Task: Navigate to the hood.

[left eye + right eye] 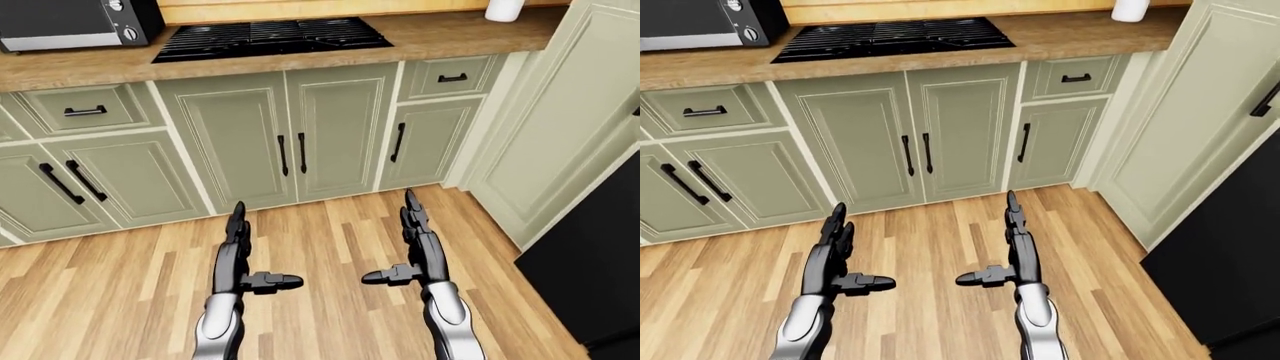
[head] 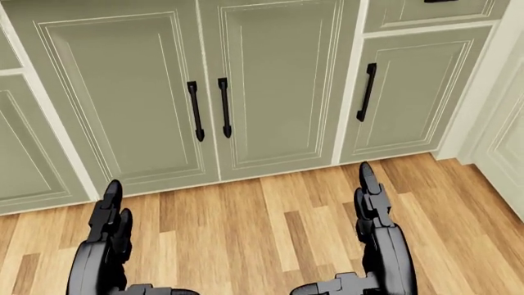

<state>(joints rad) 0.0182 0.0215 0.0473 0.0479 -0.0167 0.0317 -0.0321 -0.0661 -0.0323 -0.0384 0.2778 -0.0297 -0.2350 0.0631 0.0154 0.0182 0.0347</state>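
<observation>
The hood itself is not in any view. A black cooktop (image 1: 272,37) lies in the wooden counter (image 1: 450,34) at the top of the left-eye view, above sage-green double cabinet doors (image 1: 285,135). My left hand (image 1: 240,259) and right hand (image 1: 415,244) are held out low over the wood floor, fingers straight and thumbs pointing inward. Both are open and empty. Both stand short of the cabinet doors.
A microwave (image 1: 75,22) sits on the counter at top left. A white container (image 1: 505,9) stands at top right. A tall green cabinet panel (image 1: 570,135) juts out on the right, with a black appliance (image 1: 595,277) at the lower right. Drawers and doors with black handles (image 1: 85,111) line the left.
</observation>
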